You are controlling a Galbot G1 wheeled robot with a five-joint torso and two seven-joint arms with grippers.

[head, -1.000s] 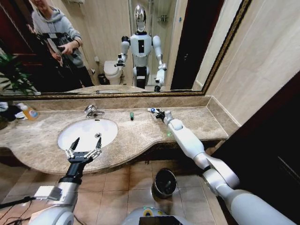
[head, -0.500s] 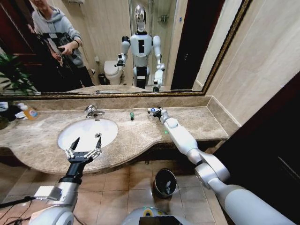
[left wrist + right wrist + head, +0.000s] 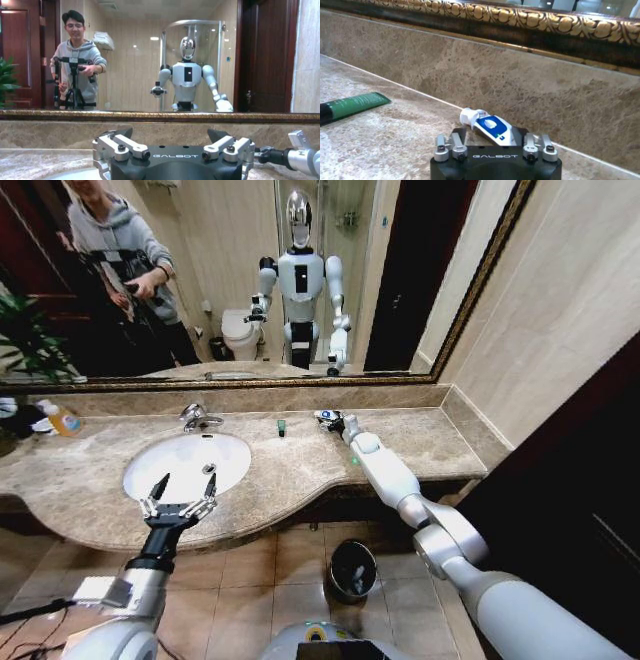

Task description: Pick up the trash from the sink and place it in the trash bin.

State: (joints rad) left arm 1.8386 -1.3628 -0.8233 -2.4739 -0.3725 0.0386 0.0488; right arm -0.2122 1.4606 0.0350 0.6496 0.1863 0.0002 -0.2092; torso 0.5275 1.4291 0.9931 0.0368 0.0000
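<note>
My right gripper [image 3: 330,418] is stretched out across the beige marble tabletop [image 3: 400,442] to the strip just under the gold-framed mirror, where a small blue-and-white tube with a white cap [image 3: 487,126] lies. In the right wrist view that tube sits right at the front of my right fingers, its lower end running in between them, but I cannot tell whether they are pressing on it or merely standing around it. A little way off on the same tabletop, toward the faucet, lies a small green-and-black tube [image 3: 351,106], flat and apart from the other. My left gripper [image 3: 180,498] hangs over the near rim of the white oval sink [image 3: 185,460], its fingers [image 3: 121,144] spread wide and holding nothing. The chrome faucet [image 3: 195,417] stands behind the basin. Down on the tiled floor, below the tabletop's edge, stands the small round black trash bin with a shiny metal rim [image 3: 352,570].
</note>
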